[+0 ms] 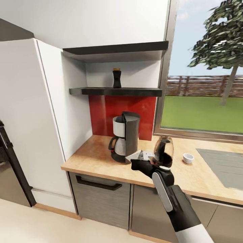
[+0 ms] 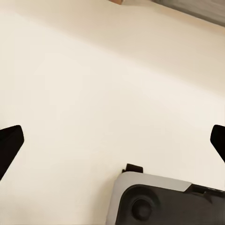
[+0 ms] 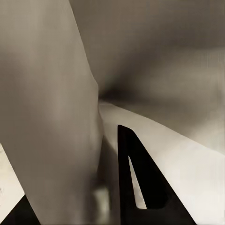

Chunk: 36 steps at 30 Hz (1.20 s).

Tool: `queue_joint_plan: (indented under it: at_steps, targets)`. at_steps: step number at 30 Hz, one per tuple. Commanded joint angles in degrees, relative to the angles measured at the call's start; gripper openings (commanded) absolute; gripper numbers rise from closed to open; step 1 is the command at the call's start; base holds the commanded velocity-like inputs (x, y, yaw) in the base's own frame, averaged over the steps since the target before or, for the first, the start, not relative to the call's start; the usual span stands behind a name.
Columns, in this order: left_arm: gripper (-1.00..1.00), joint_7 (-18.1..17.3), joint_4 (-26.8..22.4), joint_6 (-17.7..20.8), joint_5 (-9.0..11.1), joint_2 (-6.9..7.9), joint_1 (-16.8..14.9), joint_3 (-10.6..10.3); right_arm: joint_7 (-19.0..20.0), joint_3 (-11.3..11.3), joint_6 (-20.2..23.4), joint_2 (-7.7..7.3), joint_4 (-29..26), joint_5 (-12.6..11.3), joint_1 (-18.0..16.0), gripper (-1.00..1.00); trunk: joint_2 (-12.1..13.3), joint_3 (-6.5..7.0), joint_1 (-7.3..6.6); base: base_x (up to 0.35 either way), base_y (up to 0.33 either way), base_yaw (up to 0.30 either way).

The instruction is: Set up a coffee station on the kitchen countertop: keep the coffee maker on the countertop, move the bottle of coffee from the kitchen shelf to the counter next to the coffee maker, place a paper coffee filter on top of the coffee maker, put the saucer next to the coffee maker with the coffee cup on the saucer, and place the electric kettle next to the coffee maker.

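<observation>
Beside the coffee maker [image 1: 125, 136] on the counter [image 1: 98, 158], my right claw [image 1: 137, 165] meets the paper coffee filter [image 1: 139, 155]; I cannot tell its opening, so I judge a light edge pinch best, lifting clear of the electric kettle [image 1: 163, 151].

Red splashback [image 1: 108, 113], white wall [image 1: 84, 23], window [image 1: 206, 84] onto lawn

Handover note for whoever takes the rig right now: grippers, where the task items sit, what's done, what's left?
Right gripper: at the paper coffee filter beside the coffee maker; grip unclear.
Left gripper: open, over bare floor.
Electric kettle stands on the kitchen countertop right of the coffee maker.
Coffee cup on the counter.
Bottle of coffee on the kitchen shelf.
Left: filter onto the maker, bottle down, cup onto a saucer.
</observation>
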Motion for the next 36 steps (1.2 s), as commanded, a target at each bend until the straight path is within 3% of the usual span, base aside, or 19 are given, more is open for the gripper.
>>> queue_joint_plan:
  at_steps: [1, 5, 7, 8, 11, 16, 20, 26, 29, 31, 36]
  targets:
    - [1.00, 0.1, -0.1, 0.0, -0.2, -0.01, 0.0, 0.2, -0.1, 0.0, 5.3, 0.03, -3.6, 0.1, -0.3, -1.00, 0.0, -0.01, 0.04, 0.070, 0.257, 0.000]
    - [1.00, 0.1, 0.0, 0.0, -0.2, 0.00, 0.0, 0.2, -0.2, -0.1, 9.8, 0.03, -6.0, 0.1, -2.5, -1.00, 0.0, -0.01, 0.04, 0.026, 0.098, 0.000]
    - [1.00, 0.0, -0.1, 0.0, -0.2, 0.00, 0.1, 0.2, -0.2, -0.1, 10.5, 0.03, -6.2, 0.1, -8.2, -1.00, 0.0, -0.01, 0.04, 0.005, 0.017, 0.000]
    - [1.00, 0.0, -0.1, 0.0, -0.3, -0.05, 0.1, 0.2, -0.2, -0.1, 10.8, 0.03, -6.1, 0.0, -13.0, -1.00, 0.0, -0.01, 0.04, 0.001, 0.004, 0.000]
    - [1.00, 0.0, -0.1, 0.0, -0.2, -0.08, 0.1, 0.1, -0.2, -0.1, 12.4, 0.03, -5.7, -0.1, -19.1, -1.00, 0.0, -0.01, 0.04, 0.000, 0.001, 0.000]
    - [1.00, 0.0, -0.1, 0.0, -0.3, -0.24, 0.0, 0.0, -0.3, -0.1, 13.8, 0.04, 2.6, -0.1, -31.4, -1.00, 0.0, -0.01, 0.04, 0.000, 0.000, 0.000]
    - [1.00, 0.0, -0.1, 0.0, -0.2, -0.48, 0.1, 0.0, -0.2, -0.1, 13.9, 0.03, 10.6, -0.1, -38.1, -1.00, 0.0, -0.01, 0.04, 0.000, 0.000, 0.000]
    - [1.00, 0.0, 0.1, 0.0, -0.1, -0.54, 0.1, 0.1, -1.3, -0.1, 13.9, 0.11, 18.6, 0.1, -40.9, -1.00, 0.0, -0.01, 0.04, 0.000, 0.000, 0.000]
    - [1.00, 0.0, 0.2, 0.0, -0.1, -0.50, 0.0, 0.1, -8.0, -0.1, 13.9, 0.11, 19.4, 0.2, -41.0, -1.00, 0.0, -0.01, 0.04, 0.000, 0.000, 0.000]
    - [1.00, 0.1, 0.2, 0.0, -0.1, -0.45, 0.1, 0.1, -15.3, -0.1, 13.9, 0.18, 19.2, 0.1, -41.1, -1.00, 0.0, -0.01, 0.04, 0.000, 0.000, 0.000]
    - [1.00, 0.1, 0.2, 0.8, -0.1, -0.42, 0.1, 0.2, -17.5, 0.1, 14.0, 0.14, 18.6, 0.3, -41.1, -1.00, 0.0, -0.01, 0.04, 0.009, 0.001, 0.000]
